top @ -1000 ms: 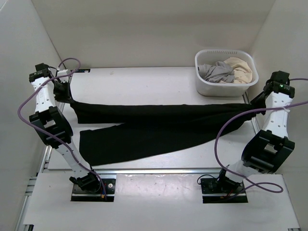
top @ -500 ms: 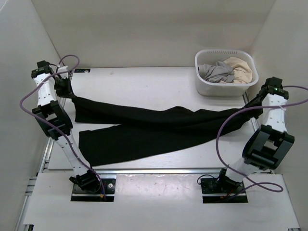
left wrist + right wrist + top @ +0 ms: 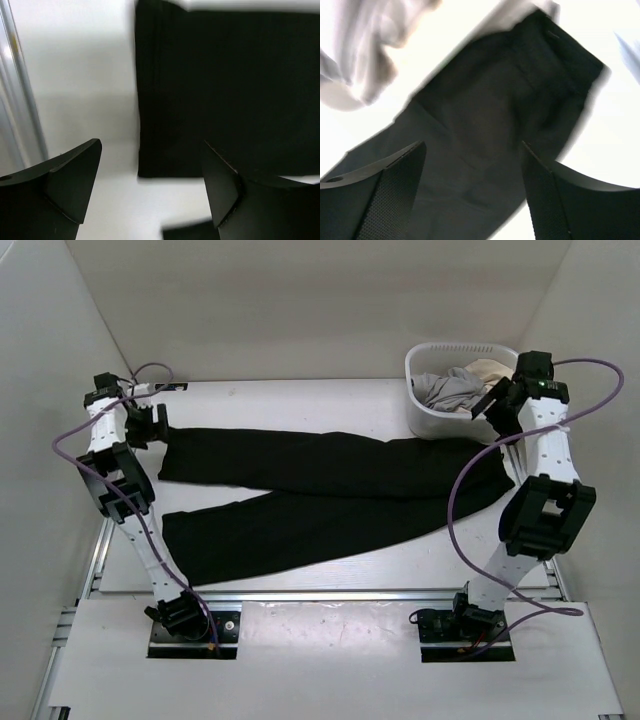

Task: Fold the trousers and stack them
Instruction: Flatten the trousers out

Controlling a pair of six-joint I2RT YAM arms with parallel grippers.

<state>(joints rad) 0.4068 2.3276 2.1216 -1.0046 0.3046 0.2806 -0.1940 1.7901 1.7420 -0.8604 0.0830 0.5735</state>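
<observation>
The black trousers [image 3: 330, 485] lie flat across the table, waist at the right, the two legs spread apart toward the left. My left gripper [image 3: 152, 426] hovers open just off the far leg's cuff, which the left wrist view shows as a square black end [image 3: 225, 90] beyond the open gripper [image 3: 150, 185]. My right gripper [image 3: 493, 403] is raised above the waist end, next to the basket. In the right wrist view it stands open [image 3: 472, 185] over the waistband [image 3: 495, 115]. Neither gripper holds anything.
A white laundry basket [image 3: 430, 425] stands at the back right with a grey garment [image 3: 450, 390] and a beige garment [image 3: 495, 375] in it. White walls close in the table on three sides. Purple cables loop from both arms.
Both grippers have opened and let go of the trousers. The far leg and waist, held taut and lifted before, now rest flat. The left gripper has come down, and the right has moved level toward the basket.
</observation>
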